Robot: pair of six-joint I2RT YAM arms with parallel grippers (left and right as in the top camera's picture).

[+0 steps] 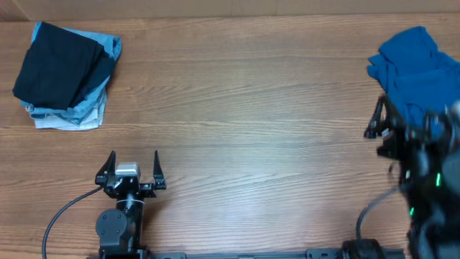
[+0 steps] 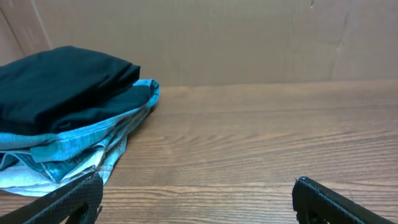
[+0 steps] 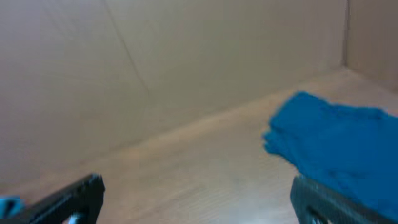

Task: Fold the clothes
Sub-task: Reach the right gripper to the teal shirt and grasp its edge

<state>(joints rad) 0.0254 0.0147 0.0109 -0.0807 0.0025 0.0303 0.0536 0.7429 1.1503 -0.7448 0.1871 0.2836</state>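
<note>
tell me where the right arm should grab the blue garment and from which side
Probably the left-hand edge of the blue garment, where a bunched fold juts toward the middle of the table. It lies crumpled in a heap, so a raised fold gives something to pinch. Come from the near side, where the right gripper sits open.

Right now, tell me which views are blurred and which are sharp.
Overhead: sharp on the left side, but the right arm is smeared by motion blur. Left wrist: crisp, with the folded stack in focus. Right wrist: soft throughout, the blue cloth fuzzy at its edges.
</note>
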